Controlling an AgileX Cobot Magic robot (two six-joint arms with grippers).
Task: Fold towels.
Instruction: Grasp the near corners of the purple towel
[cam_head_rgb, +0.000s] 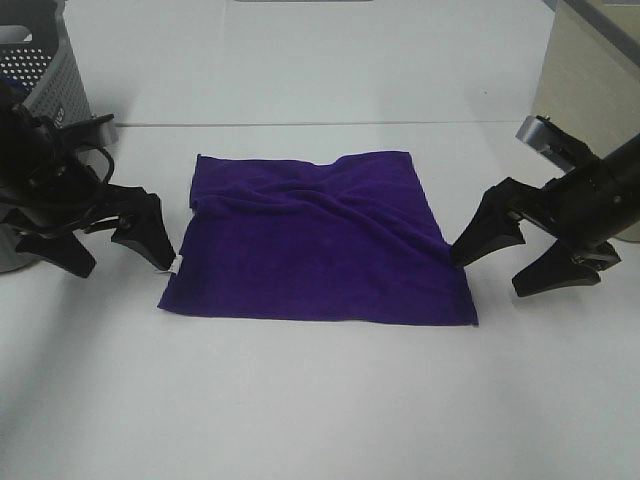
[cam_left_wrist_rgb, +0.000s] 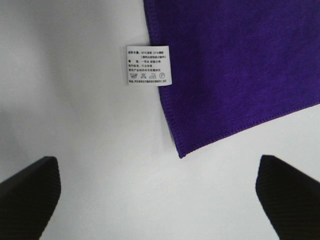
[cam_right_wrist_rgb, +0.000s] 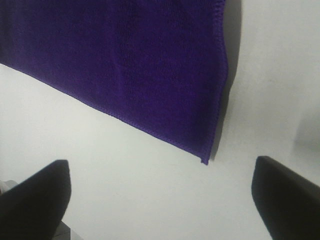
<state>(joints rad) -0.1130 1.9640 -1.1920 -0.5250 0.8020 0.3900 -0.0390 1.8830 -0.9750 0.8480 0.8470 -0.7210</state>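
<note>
The deep purple towel (cam_head_rgb: 315, 240) lies spread flat on the white table, with wrinkles across its far half. Its small white tag (cam_left_wrist_rgb: 147, 65) sticks out from the left edge near the front left corner. My left gripper (cam_head_rgb: 108, 248) is open and empty, just left of that corner (cam_left_wrist_rgb: 181, 155). My right gripper (cam_head_rgb: 505, 262) is open and empty, just right of the towel's right edge; the front right corner (cam_right_wrist_rgb: 204, 161) shows between its fingertips. Neither gripper touches the towel.
A grey perforated basket (cam_head_rgb: 45, 70) stands at the far left behind my left arm. A beige box (cam_head_rgb: 590, 75) stands at the far right behind my right arm. Bare white table (cam_head_rgb: 320, 400) lies in front of the towel.
</note>
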